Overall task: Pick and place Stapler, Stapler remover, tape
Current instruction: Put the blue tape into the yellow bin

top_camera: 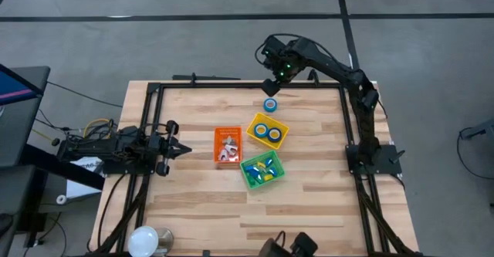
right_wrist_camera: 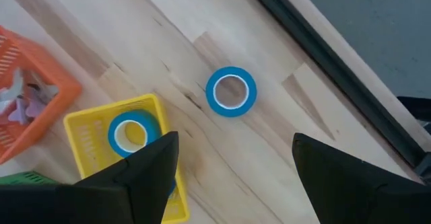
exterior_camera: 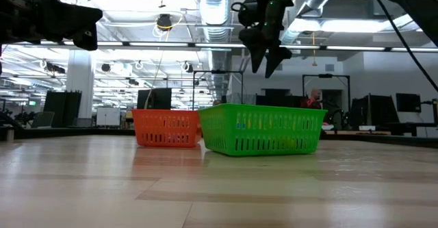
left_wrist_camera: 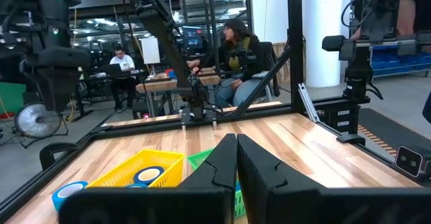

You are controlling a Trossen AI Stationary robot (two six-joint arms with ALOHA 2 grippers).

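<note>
overhead, round blue tape on pale wood-plank table, yellow mesh bin

The pale wooden surface is bright and evenly lit from above. In the low view, long white ceiling lamps glow at 1 o'clock, and the near wood looks soft and blurry. In the right wrist view, the dark jaws look fuzzy at 6 o'clock.
</note>
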